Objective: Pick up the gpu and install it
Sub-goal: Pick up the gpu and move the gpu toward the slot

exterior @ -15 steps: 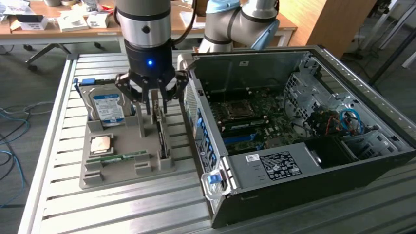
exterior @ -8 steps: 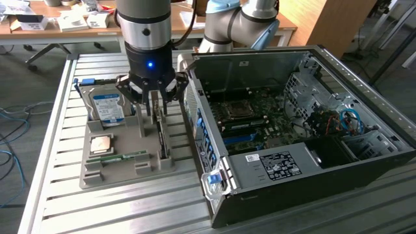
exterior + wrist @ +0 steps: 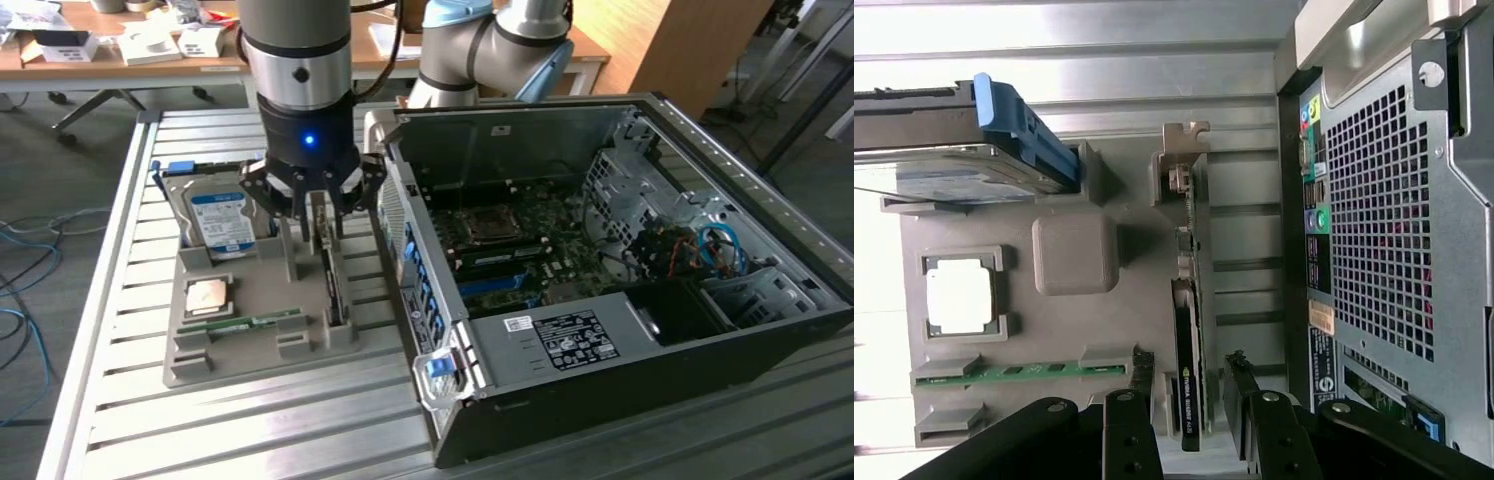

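standing in grey tray, gpu, hard drive

Light: soft, even room light; shadows faint.
Exterior view: pale sheen along the slatted metal counter; interior of the open computer case noticeably darker than its surroundings; one small blue lamp glowing on the body above the gripper. Wrist view: counter slats washed out almost to white (strongest beside the hard drive); grey tray evenly lit, its raised block casting a soft-edged shadow; the case's perforated panel a flat mid grey; gripper parts near-black, little detail.
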You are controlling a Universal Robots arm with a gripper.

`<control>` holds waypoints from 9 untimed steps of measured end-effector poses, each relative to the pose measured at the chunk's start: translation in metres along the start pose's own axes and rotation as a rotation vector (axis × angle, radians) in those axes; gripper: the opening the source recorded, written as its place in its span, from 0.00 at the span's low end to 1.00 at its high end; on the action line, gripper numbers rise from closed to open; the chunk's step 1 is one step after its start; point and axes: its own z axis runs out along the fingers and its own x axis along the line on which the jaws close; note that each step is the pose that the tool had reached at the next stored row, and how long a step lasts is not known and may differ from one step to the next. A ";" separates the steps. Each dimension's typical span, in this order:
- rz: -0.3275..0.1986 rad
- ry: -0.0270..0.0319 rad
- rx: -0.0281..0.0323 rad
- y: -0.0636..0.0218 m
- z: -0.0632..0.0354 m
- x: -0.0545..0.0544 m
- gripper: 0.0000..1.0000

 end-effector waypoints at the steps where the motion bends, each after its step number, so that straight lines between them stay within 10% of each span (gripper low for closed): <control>1: 0.000 0.0000 0.0000 -0.0001 0.0010 0.000 0.42; 9: 0.000 -0.0001 0.0000 -0.0005 0.0093 0.000 0.42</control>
